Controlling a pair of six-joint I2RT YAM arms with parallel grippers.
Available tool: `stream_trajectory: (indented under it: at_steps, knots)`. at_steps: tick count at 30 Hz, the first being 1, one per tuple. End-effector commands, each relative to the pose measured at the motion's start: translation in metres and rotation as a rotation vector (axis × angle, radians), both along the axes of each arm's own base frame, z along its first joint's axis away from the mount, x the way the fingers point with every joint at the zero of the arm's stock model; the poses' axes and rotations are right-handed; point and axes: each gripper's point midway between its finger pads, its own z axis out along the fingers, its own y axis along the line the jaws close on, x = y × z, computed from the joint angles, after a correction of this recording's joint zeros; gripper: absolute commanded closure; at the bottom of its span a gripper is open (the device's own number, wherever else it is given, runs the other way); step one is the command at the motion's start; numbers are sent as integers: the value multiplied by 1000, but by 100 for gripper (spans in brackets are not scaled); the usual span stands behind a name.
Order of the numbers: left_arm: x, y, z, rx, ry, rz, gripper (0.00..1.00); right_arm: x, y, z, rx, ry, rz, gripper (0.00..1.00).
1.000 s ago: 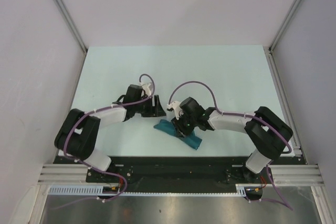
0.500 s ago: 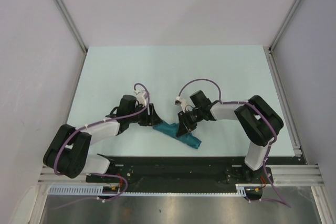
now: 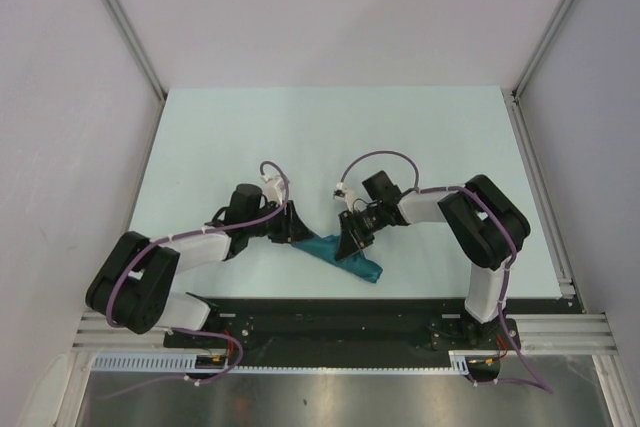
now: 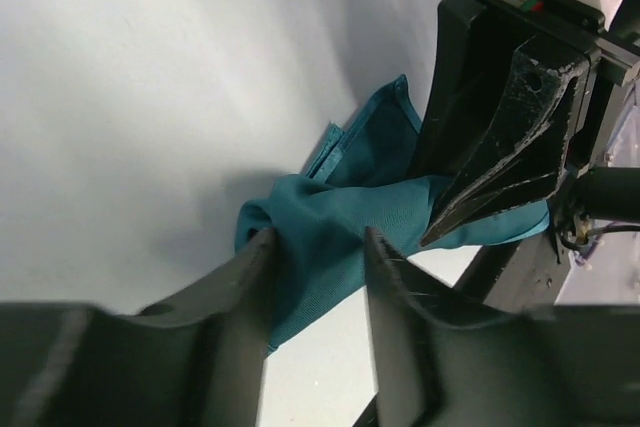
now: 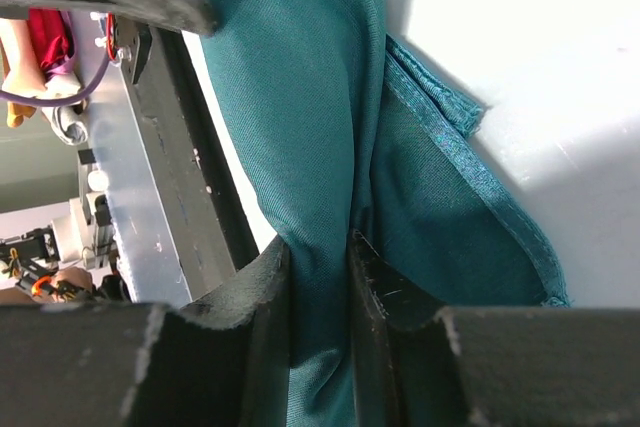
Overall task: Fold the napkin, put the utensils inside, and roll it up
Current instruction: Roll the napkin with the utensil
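Observation:
The teal napkin (image 3: pixel 345 257) lies as a rolled, bunched bundle near the table's front edge, slanting from upper left to lower right. My left gripper (image 3: pixel 296 235) is at its left end. In the left wrist view the cloth (image 4: pixel 340 217) is bunched between the fingertips of that gripper (image 4: pixel 318 247). My right gripper (image 3: pixel 350 245) is on the bundle's middle, and in the right wrist view (image 5: pixel 320 257) its jaws pinch a fold of the napkin (image 5: pixel 300 97). The right gripper also shows in the left wrist view (image 4: pixel 500 147). The utensils are hidden.
The pale table (image 3: pixel 330 137) stretches bare behind the arms. The black base rail (image 3: pixel 330 312) runs just in front of the napkin. White walls and metal posts enclose the table on three sides.
My left gripper has come nearer, onto the napkin's left end. My right gripper stays clamped on the bundle, which has barely moved.

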Motion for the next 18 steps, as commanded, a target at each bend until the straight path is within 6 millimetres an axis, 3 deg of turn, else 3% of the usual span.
stream_trajectory:
  at_steps: [1, 4, 6, 11, 14, 18]
  knots:
    - [-6, -10, 3, -51, 3, -44, 72, 5, 6, 2, 13, 2, 13, 70]
    - [-4, -7, 0, -27, 19, -26, 93, 9, 6, 7, 5, -17, 1, 57]
    - [-1, -7, 2, -16, 16, -24, 99, 15, 5, 11, -13, -43, -14, 45]
    - [-1, -4, -5, 20, 63, -10, 100, 35, -1, 41, -42, -195, -72, 36]
    - [-1, -3, -11, 38, 104, 5, 100, 56, -12, 54, -139, -394, -172, 29]
    - [2, -4, -16, 45, 134, 17, 100, 52, -14, 76, -206, -637, -199, 26]
